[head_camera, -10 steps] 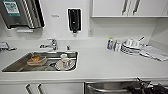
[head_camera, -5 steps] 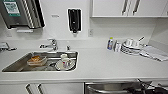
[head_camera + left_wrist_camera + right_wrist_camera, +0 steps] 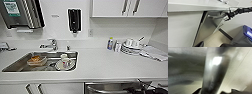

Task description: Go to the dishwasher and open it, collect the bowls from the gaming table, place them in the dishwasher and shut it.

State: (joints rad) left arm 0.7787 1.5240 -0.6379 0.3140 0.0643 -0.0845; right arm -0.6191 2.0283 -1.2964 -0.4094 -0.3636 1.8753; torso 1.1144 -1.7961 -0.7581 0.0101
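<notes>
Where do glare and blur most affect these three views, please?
Head view: soft throughout, with wide-angle bending of the countertop edge; the sink steel reflects light. Left wrist view: the dishwasher door's brushed front shows a pale sheen, and the right gripper at its handle is smeared. Right wrist view: the handle looms out of focus, with a bright glare patch.

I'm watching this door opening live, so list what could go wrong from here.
1. The right gripper sits at the end of the dishwasher handle, not its middle, so it might slip off as the door tips out.
2. The door is only slightly ajar; an off-centre pull could twist it.
3. The robot's blue base stands close beside the unit, and the door could bump it.
</notes>
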